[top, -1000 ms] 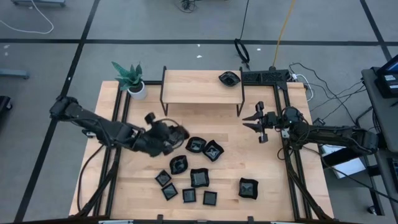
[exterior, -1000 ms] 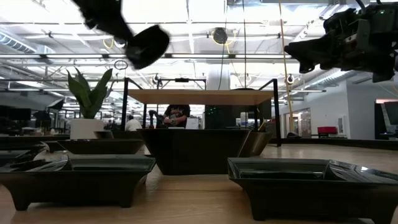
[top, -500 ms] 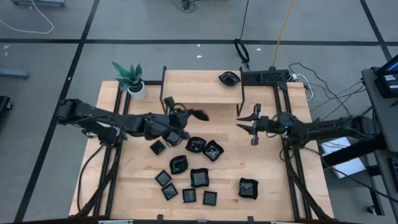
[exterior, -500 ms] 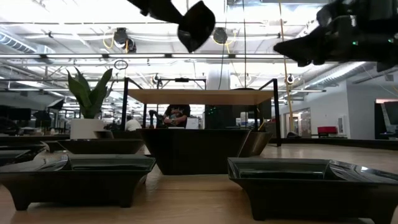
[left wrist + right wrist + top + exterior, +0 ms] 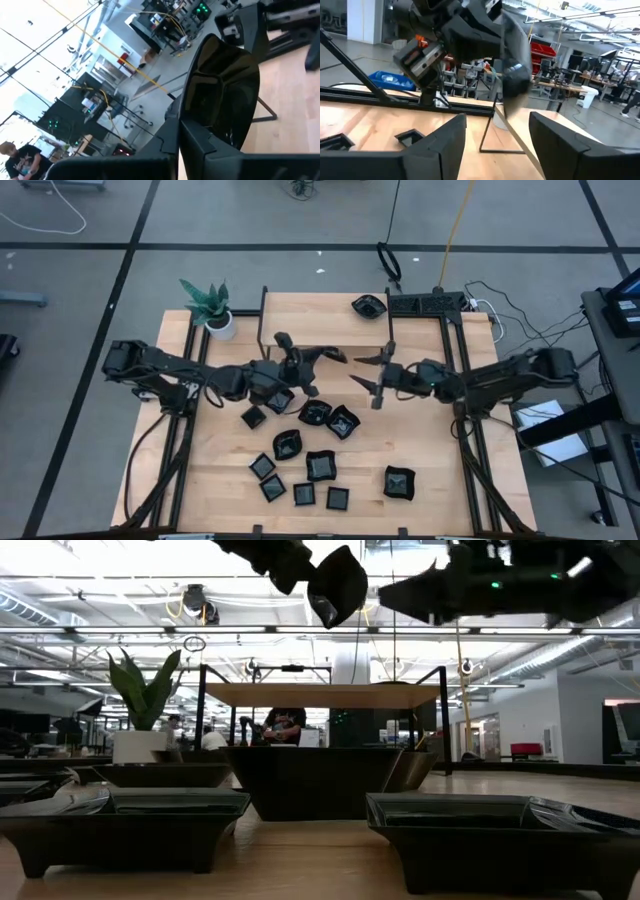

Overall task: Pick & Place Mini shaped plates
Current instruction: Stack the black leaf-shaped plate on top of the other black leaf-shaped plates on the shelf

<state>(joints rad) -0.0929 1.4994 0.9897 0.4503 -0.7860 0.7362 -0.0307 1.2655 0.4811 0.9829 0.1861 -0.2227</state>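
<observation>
Tabletop point(image 5: 430, 440) of pale wood carries one raised wooden shelf point(image 5: 320, 318) on a black frame along its far side. One potted green plant point(image 5: 212, 308) stands at the far left corner.

Two dark arms meet above the near edge of the shelf. The left gripper point(image 5: 312, 361) is clamped on one mini plate point(image 5: 328, 356), held tilted on edge in the air. In the left wrist view the glossy dish point(image 5: 225, 85) sits pinched between the fingers. The right gripper point(image 5: 371, 377) comes in from the right with its fingers point(image 5: 435, 145) spread apart and nothing between them. It points at the held dish, just beside it; I cannot tell whether they touch.

Thirteen black plates show in all. One is in the air and one point(image 5: 368, 305) sits on the far right corner of the shelf. Eleven lie on the tabletop near of the arms. Ten are grouped around the middle point(image 5: 320, 466), and one point(image 5: 399, 482) lies apart to the near right. The shelf's black legs stand close behind both grippers.
</observation>
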